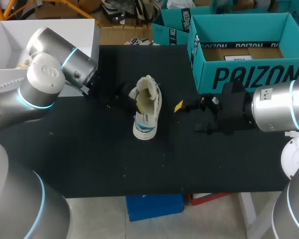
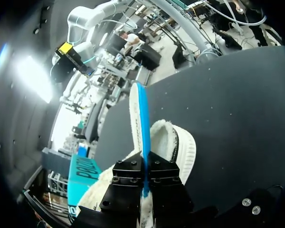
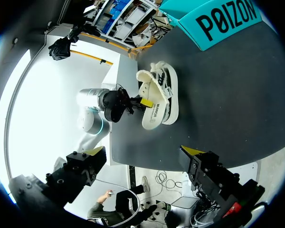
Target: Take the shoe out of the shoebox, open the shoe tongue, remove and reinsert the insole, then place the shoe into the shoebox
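A white sneaker [image 1: 148, 112] lies on the black table [image 1: 89, 149], also in the right wrist view [image 3: 167, 97]. My left gripper [image 1: 134, 103] sits at its left side, shut on the insole [image 2: 141, 118]. The insole is thin, white and blue, and runs edge-on away from the fingers, over the shoe [image 2: 183, 149]. My right gripper [image 1: 187, 118] hovers just right of the shoe, open and holding nothing. From its wrist, the yellow-tipped fingers [image 3: 92, 152] stand wide apart, with the shoe ahead of them. The teal shoebox [image 1: 249, 74] stands open at the back right.
A white box [image 1: 10, 55] sits at the back left, behind my left arm [image 1: 50, 74]. A second teal box [image 1: 172, 27] stands behind the shoebox. The table's front edge [image 1: 154, 193] is near; bare black table lies in front of the shoe.
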### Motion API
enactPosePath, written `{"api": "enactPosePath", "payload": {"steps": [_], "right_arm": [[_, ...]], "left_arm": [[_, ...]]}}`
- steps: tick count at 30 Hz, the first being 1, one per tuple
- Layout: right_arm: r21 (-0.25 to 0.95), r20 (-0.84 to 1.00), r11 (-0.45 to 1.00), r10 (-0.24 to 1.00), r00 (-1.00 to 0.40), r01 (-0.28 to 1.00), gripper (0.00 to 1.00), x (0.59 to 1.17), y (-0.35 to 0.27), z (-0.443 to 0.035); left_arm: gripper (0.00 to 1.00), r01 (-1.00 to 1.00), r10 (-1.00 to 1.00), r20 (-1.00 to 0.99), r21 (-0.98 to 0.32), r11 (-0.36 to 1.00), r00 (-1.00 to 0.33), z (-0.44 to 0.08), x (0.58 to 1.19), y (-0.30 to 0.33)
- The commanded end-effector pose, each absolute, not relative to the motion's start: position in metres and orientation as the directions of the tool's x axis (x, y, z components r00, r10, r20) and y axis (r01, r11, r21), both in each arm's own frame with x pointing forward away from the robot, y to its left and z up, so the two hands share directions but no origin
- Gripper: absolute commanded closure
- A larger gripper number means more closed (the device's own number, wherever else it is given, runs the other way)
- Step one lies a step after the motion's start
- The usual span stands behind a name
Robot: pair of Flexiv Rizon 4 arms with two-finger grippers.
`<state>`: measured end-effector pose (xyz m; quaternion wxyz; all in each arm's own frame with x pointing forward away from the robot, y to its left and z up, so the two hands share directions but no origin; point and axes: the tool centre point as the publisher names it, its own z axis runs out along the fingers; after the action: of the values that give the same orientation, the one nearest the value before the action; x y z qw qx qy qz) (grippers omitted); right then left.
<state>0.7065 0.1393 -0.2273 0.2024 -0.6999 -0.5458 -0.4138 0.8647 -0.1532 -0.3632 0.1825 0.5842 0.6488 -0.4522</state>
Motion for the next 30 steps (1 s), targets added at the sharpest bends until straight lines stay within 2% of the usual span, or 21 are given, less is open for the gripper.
{"api": "enactPosePath", "payload": {"steps": [1, 12, 14, 15, 16, 30], "right_arm": [[0.168, 0.8, -0.322, 0.597, 0.062, 0.932, 0.0, 0.707, 0.14, -0.227], [0.168, 0.8, -0.322, 0.597, 0.062, 0.932, 0.0, 0.707, 0.14, -0.227], [0.168, 0.8, -0.322, 0.597, 0.062, 0.932, 0.0, 0.707, 0.14, -0.227], [0.168, 0.8, -0.322, 0.597, 0.062, 0.932, 0.0, 0.707, 0.14, -0.227], [0.168, 0.8, -0.322, 0.597, 0.062, 0.932, 0.0, 0.707, 0.14, -0.227], [0.168, 0.8, -0.322, 0.597, 0.062, 0.932, 0.0, 0.707, 0.14, -0.227]], "left_arm": [[1.0, 0.925, 0.593, -0.764, -0.37, -0.08, -0.254, -0.366, 0.871, -0.155], [1.0, 0.925, 0.616, -0.746, -0.373, -0.071, -0.254, -0.367, 0.863, -0.151], [0.6, 0.926, 0.624, -0.739, -0.371, -0.061, -0.255, -0.369, 0.862, -0.149], [0.08, 0.927, 0.622, -0.74, -0.37, -0.056, -0.258, -0.369, 0.861, -0.147], [0.0, 0.928, 0.619, -0.741, -0.37, -0.051, -0.261, -0.368, 0.863, -0.146], [0.0, 0.934, 0.614, -0.747, -0.355, -0.043, -0.256, -0.362, 0.846, -0.132]]}}
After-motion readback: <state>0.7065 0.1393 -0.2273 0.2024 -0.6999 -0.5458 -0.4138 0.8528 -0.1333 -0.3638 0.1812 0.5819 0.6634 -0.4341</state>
